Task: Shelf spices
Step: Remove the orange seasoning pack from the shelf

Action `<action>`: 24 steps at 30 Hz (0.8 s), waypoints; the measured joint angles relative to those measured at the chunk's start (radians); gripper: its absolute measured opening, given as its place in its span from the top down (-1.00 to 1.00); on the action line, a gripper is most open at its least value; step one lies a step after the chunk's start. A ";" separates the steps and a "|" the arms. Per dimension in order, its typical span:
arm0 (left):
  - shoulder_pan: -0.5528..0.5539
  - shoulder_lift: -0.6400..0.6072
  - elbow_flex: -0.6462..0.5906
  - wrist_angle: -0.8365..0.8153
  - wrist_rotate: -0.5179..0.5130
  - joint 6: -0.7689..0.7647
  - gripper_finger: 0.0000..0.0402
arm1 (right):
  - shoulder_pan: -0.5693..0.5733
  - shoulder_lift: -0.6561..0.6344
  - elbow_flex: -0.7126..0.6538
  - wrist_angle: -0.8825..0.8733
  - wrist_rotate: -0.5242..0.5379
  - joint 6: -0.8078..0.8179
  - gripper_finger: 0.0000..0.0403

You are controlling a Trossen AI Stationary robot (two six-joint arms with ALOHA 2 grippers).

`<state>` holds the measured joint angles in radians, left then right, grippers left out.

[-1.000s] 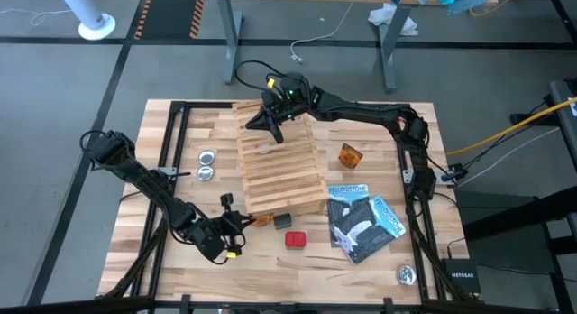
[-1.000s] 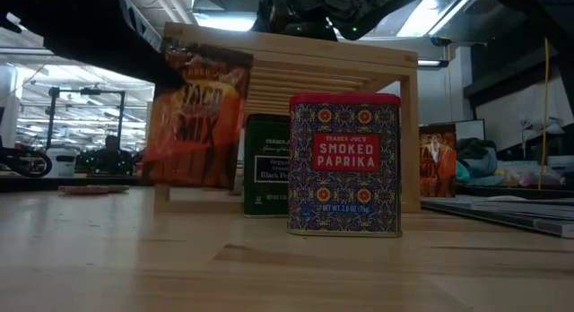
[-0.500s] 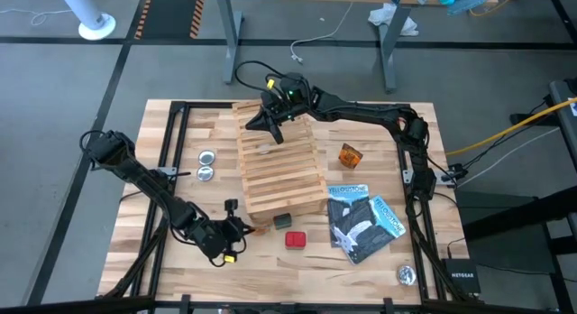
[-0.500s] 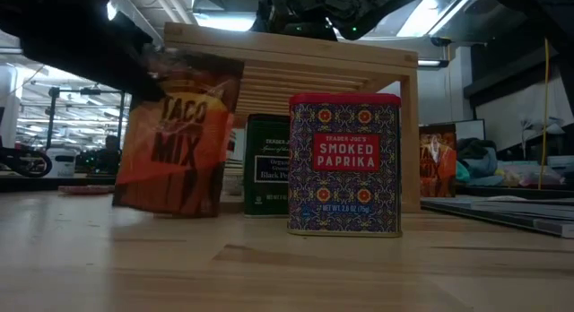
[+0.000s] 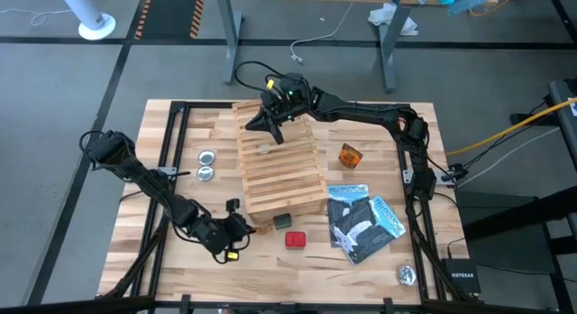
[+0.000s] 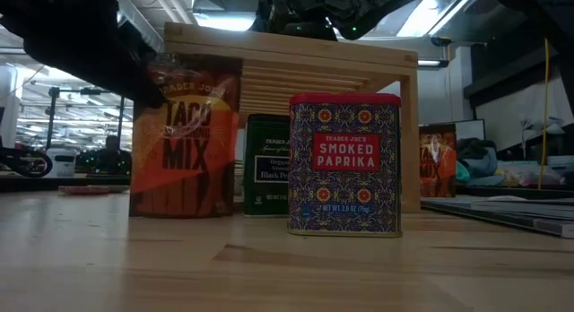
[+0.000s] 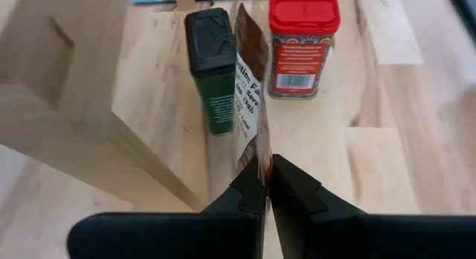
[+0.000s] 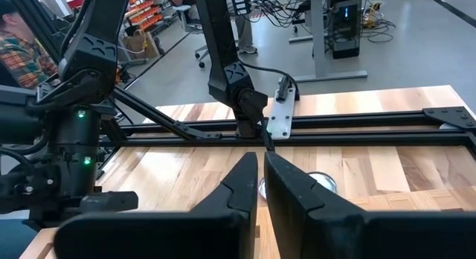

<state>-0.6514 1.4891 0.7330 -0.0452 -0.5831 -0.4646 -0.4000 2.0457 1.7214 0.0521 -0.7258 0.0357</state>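
My left gripper [image 5: 243, 226] [image 7: 265, 176] is shut on an orange-brown taco mix packet [image 6: 185, 137] [image 7: 250, 88] near the table's front, left of a dark green box [image 6: 266, 164] [image 7: 210, 65] and a red paprika box [image 6: 344, 164] [image 5: 295, 239]. Both boxes stand upright on the tabletop in front of the wooden slatted shelf [image 5: 279, 165]. A second orange packet [image 5: 350, 156] sits right of the shelf. My right gripper [image 5: 270, 126] [image 8: 260, 177] is shut above the shelf's far end. My left gripper pinches the packet's upper edge [image 7: 260, 158] between its two fingers, coming slanting down from the table's left. The packet stands upright below the fingers, with its lower edge [image 6: 184, 213] down at the tabletop. My right gripper is over the shelf's far end; I cannot tell whether it touches it.
Two round silver tins [image 5: 206, 165] lie left of the shelf and a third [image 5: 407, 275] sits near the front right corner. Blue-and-black booklets [image 5: 361, 219] lie right of the boxes. Bare tabletop lies in front of the boxes.
My left gripper has turned at the wrist. The taco mix packet, first lifted and tilted, has come down to the tabletop and swung upright beside the dark green box. My right gripper has kept still.
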 joint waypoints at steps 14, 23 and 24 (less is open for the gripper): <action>0.009 0.001 0.001 -0.006 0.041 -0.087 0.66 | 0.000 0.000 0.000 0.000 0.000 0.008 0.84; 0.024 0.001 0.001 0.000 0.038 -0.099 0.25 | 0.000 0.000 0.000 0.000 0.000 0.008 0.84; 0.024 0.001 0.000 0.005 0.038 -0.099 0.23 | 0.000 0.000 0.000 0.000 0.000 0.008 0.84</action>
<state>-0.6273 1.4902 0.7334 -0.0406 -0.5451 -0.5640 -0.4000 2.0457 1.7218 0.0517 -0.7260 0.0441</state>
